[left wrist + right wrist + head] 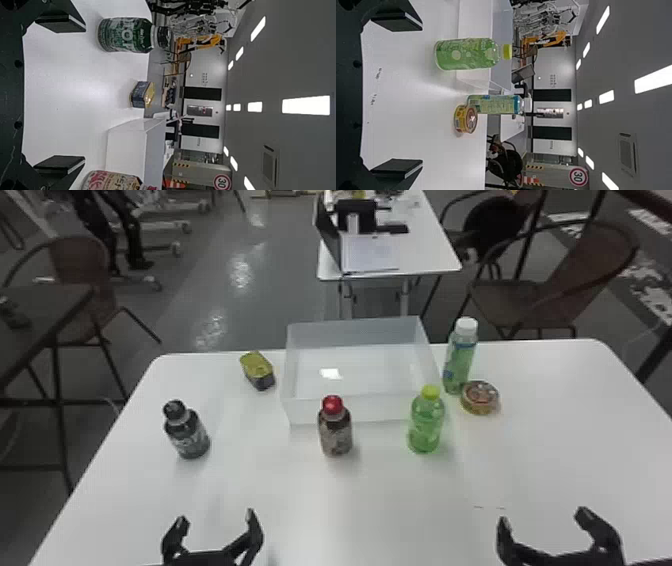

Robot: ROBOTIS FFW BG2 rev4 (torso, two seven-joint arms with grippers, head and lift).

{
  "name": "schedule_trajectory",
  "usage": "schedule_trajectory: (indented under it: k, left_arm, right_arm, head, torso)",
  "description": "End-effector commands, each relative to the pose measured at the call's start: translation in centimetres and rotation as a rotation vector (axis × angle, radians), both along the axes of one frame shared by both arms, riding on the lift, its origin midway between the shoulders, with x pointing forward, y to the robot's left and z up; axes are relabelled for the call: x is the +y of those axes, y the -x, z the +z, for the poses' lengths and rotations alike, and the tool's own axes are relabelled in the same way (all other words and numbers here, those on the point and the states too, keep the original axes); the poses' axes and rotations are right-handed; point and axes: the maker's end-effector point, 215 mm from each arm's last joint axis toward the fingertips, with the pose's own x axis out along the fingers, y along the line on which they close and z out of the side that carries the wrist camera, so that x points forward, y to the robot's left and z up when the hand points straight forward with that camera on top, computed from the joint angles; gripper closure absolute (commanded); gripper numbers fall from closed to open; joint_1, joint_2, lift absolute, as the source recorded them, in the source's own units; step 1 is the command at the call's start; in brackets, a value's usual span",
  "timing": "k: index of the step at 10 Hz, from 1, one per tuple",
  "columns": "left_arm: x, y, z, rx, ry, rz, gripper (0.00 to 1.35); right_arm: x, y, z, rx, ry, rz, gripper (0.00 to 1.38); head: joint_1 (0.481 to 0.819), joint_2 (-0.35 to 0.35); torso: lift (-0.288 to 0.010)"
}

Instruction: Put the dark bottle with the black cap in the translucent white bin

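Dark bottle upright, contents indiscernible.

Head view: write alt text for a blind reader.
A dark, black-capped bottle stands on a white table, left of the bin. A red-capped bottle and green bottle stand before it, a white-capped bottle and round tin to its right, a yellow tin to its left. Nearer, the left pincer and right pincer are open.

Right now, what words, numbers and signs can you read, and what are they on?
"30": on the round sign in the background.
Too small or unclear to read for sure: labels on the dark bottle with the black cap, red-capped bottle, yellow-capped bottle, white-capped bottle, round tin and yellow-topped tin; marks on the table and back wall.
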Motion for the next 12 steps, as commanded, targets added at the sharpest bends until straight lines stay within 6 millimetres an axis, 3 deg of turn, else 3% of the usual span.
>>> schedule_trajectory:
  k: [1,7,12]
  left_arm:
    - [0.0,0.0,0.0,0.0,0.001,0.0,0.13]
    - [0.3,-0.6,-0.4,0.014,0.004,0.006,0.13]
    - [4.5,-6.5,-1.8,0.044,-0.041,-0.024,0.13]
  right_arm:
    - [0.0,0.0,0.0,0.0,-0.003,-0.001,0.09]
    - [0.0,0.0,0.0,0.0,-0.003,-0.001,0.09]
    - [-0.1,-0.3,-0.1,0.0,-0.012,-0.002,0.09]
  head:
    - [0.695,0.111]
    - [0.695,0.109]
    - [0.695,0.138]
  torso:
    - [-0.091]
    - [-0.091]
    - [-0.091]
